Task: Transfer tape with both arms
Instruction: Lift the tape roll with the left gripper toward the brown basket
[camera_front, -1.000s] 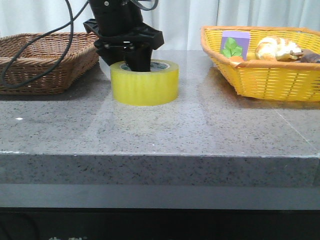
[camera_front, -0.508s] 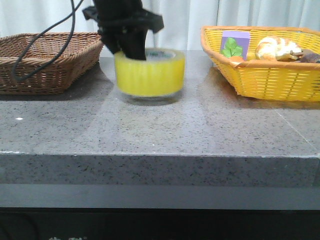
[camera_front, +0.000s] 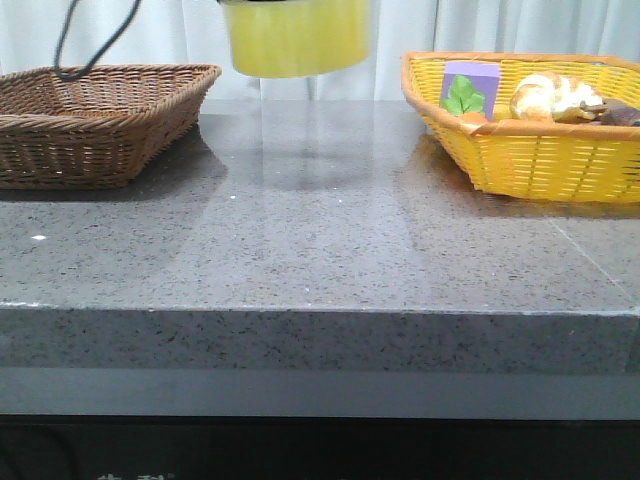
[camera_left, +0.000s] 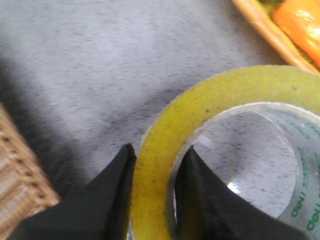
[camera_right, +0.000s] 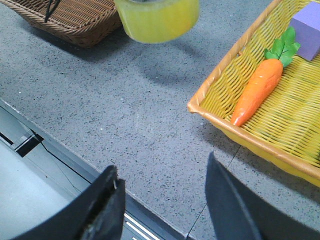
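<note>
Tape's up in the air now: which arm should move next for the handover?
Probably the left. The right end effector is open and holding nothing, while the left end effector is clamped on the tape wall, holding it above the table.

Yellow tape, speckled grey table, brown basket, yellow basket.

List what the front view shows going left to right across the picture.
Brown wicker basket → yellow tape roll, held up off the table → yellow wicker basket, which holds a purple block with a green leaf and then a tan bread-like item.
</note>
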